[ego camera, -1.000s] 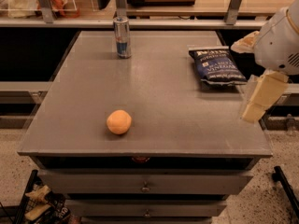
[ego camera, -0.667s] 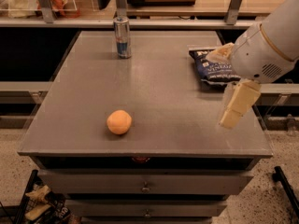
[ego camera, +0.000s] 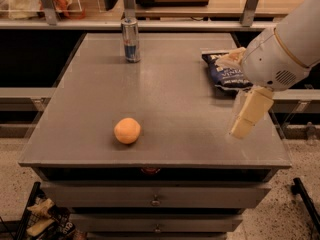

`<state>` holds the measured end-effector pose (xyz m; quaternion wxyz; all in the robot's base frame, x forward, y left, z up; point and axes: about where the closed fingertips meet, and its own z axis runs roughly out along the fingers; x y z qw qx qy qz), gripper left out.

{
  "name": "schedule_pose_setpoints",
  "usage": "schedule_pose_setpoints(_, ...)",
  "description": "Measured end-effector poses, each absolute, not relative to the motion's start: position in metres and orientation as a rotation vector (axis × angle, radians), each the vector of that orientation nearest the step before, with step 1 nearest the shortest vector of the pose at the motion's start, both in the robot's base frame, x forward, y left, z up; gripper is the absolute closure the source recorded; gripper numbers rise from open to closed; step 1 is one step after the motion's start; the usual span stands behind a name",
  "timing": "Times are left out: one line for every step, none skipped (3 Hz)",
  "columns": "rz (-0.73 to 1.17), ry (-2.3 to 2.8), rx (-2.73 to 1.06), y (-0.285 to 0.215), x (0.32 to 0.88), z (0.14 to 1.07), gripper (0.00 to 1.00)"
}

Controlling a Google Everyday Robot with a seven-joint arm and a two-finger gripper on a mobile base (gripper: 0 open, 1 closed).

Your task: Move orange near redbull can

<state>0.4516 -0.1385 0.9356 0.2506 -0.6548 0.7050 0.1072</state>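
Hovering over table [ego camera: 175, 84] (orange [ego camera: 127, 130] apart): end effector [ego camera: 242, 126].

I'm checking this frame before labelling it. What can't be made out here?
Camera view:
1. Right part of the chip bag: hidden behind the arm.
2. Upper arm: cut off by the right edge, above the end effector, which hangs over the right front of the table.
3. Lettering on the redbull can: too small to read.
4. Far side of the orange: turned away from the camera.
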Motion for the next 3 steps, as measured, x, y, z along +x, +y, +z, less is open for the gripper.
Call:
schedule_pose_setpoints(0.374, 1.805, -1.778, -0.108, 0.465, 0.926, 0.0)
schedule_pose_setpoints(0.468, 1.666, -1.779, -0.065, 0.481, 0.919, 0.0)
schedule_pose_setpoints(0.565, 1.563, -1.813, -0.026, 0.485, 0.913, 0.0)
